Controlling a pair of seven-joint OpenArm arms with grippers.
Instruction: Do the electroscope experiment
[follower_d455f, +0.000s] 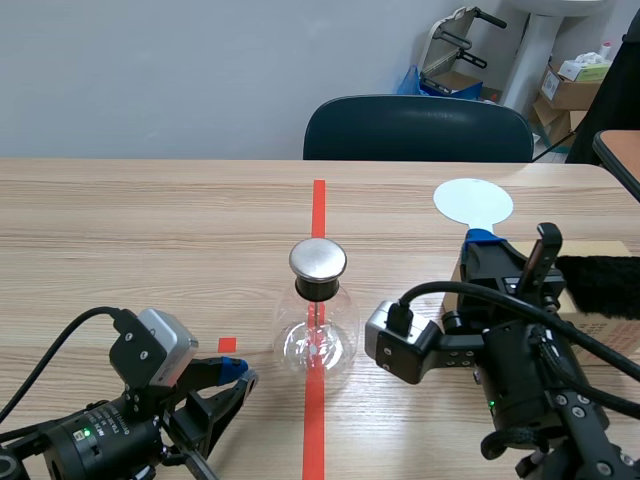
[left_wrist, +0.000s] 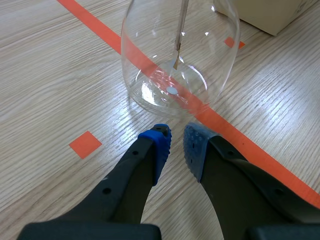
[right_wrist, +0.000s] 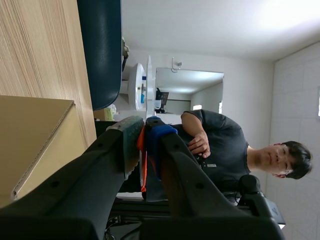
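Observation:
The electroscope, a clear glass flask (follower_d455f: 318, 335) with a black neck and a round metal cap (follower_d455f: 318, 259), stands on the red tape line at the table's middle. In the left wrist view its glass belly (left_wrist: 145, 60) is just ahead of my fingertips, with the thin rod and foil (left_wrist: 178, 40) inside. My left gripper (follower_d455f: 236, 374) lies low on the table to the flask's left, shut on nothing, blue pads (left_wrist: 161, 145) nearly touching. My right gripper (follower_d455f: 484, 248) is to the flask's right, shut on the handle (right_wrist: 143, 150) of a paddle with a white disc (follower_d455f: 473, 202).
A cardboard box (follower_d455f: 605, 327) with a black furry cloth (follower_d455f: 602, 284) on it sits at the table's right edge, behind the right arm. A dark chair (follower_d455f: 418, 130) stands across the table. A person (right_wrist: 225, 145) shows in the right wrist view, away from the table.

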